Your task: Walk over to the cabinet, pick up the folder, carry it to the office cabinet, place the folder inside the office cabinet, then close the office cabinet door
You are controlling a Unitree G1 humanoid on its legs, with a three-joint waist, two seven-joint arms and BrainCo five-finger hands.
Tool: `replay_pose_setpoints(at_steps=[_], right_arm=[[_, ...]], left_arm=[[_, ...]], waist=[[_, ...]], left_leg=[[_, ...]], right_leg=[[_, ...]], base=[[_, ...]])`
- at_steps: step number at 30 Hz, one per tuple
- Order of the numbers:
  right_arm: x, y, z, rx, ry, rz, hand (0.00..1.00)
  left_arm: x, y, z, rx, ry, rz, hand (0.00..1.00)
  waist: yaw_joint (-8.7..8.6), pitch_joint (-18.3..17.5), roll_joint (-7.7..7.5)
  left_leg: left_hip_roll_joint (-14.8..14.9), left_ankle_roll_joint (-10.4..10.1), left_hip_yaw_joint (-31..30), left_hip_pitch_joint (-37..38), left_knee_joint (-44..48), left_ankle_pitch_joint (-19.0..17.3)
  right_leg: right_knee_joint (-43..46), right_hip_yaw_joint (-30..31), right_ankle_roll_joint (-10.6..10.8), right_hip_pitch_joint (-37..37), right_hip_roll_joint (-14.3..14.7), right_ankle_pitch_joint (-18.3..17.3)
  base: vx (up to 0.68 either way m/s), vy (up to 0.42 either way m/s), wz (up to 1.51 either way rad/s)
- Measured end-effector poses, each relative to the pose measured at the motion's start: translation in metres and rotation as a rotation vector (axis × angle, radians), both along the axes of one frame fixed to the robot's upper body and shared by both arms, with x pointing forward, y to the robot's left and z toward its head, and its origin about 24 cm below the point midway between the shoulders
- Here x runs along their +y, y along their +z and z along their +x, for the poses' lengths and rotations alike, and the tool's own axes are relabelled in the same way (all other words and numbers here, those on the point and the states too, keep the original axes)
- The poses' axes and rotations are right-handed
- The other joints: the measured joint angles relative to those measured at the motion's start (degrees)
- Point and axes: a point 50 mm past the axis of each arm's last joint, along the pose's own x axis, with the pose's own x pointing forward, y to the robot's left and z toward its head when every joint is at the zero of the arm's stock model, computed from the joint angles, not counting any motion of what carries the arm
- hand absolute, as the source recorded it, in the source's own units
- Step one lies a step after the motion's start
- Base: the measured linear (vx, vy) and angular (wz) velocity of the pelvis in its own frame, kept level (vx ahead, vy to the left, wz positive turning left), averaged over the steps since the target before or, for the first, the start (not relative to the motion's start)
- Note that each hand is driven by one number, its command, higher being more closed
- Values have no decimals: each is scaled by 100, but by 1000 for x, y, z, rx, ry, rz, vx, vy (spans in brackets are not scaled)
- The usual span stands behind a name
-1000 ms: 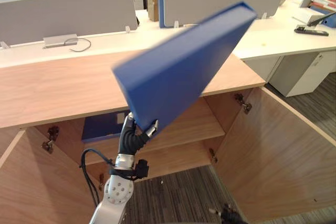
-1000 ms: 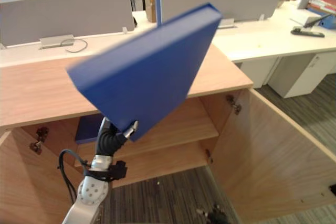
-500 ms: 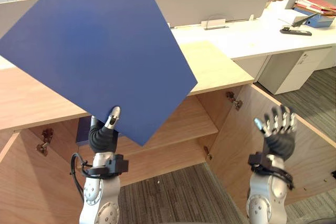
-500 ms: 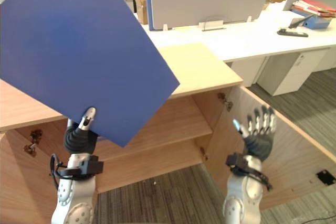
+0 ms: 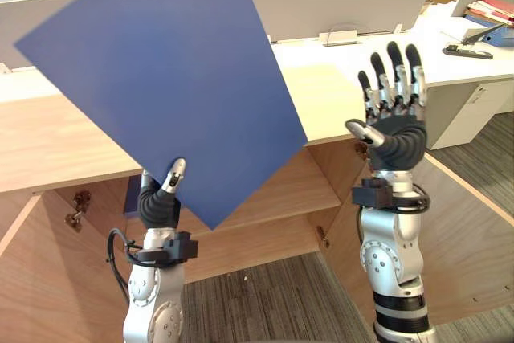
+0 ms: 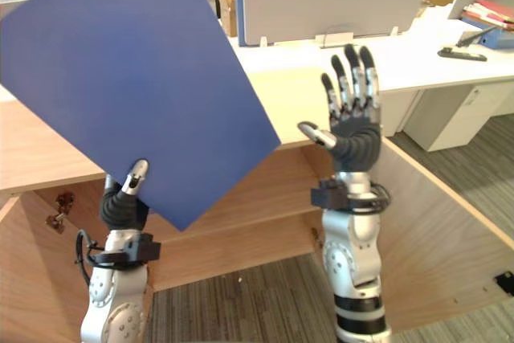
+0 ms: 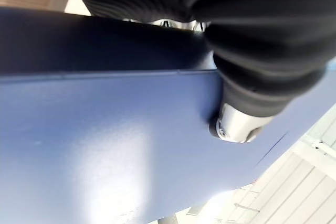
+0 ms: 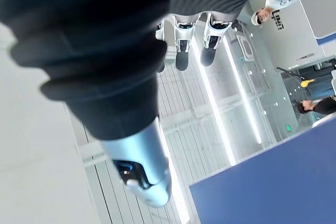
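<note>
L hand [image 5: 161, 200] is up in front of the office cabinet [image 5: 265, 234], clamped on the bottom corner of the blue folder [image 5: 161, 78], thumb on the face toward the cam. Folder's in the air, tipped on that corner like a diamond, covering most of the left part of the cabinet's wood top [image 5: 329, 102]. R hand [image 5: 393, 126] is raised just beside it, not touching, fingers straight & spread, holding nothing. Behind them the cabinet's open: L door [image 5: 40, 279] & R door [image 5: 474, 238] swung out, shelf [image 5: 297, 190] inside. Further back, white worktop [image 5: 337, 50] w/ grey dividers [image 5: 345, 6].
</note>
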Motion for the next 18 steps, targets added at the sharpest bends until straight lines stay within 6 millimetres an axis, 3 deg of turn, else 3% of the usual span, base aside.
replay_pose_setpoints(at_steps=[8,18], right_arm=[[23,-19,29,147,138,-149,0],[34,-16,55,179,183,-355,0]], left_arm=[[-14,-8,2,30,-68,-7,100],[-13,-12,0,48,-80,18,100]], waist=[[31,2,4],[125,3,3]], left_leg=[[-3,9,-177,-75,-25,123],[12,9,-299,-129,-30,249]], right_leg=[[77,-157,2,-15,3,-4],[100,-273,-9,-25,21,10]], base=[[-35,-4,11],[-45,-2,7]])
